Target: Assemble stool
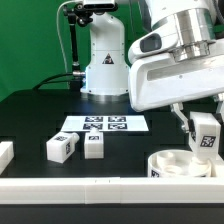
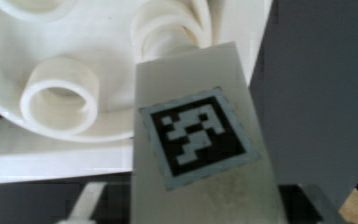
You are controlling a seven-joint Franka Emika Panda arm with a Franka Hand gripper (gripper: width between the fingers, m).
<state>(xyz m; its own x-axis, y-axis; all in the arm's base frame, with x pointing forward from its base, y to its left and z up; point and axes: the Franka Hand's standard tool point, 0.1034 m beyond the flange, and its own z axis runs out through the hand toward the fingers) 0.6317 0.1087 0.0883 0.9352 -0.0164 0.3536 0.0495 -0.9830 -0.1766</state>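
Note:
My gripper [image 1: 203, 127] is shut on a white stool leg [image 1: 208, 140] with a black-and-white tag, at the exterior view's right. The leg hangs just above the round white seat [image 1: 180, 167] near the front edge. In the wrist view the held leg [image 2: 197, 135] runs up the middle between my fingers [image 2: 98, 205], and it covers part of the seat [image 2: 60, 60]. One of the seat's round sockets [image 2: 66, 103] shows beside the leg. Whether the leg touches the seat I cannot tell. Two more legs [image 1: 62, 147] [image 1: 93, 146] lie on the black table.
The marker board [image 1: 103, 125] lies flat behind the loose legs. A long white rail [image 1: 70, 188] runs along the table's front edge. Another white piece [image 1: 5, 152] sits at the exterior view's far left. The robot's base [image 1: 100, 60] stands at the back.

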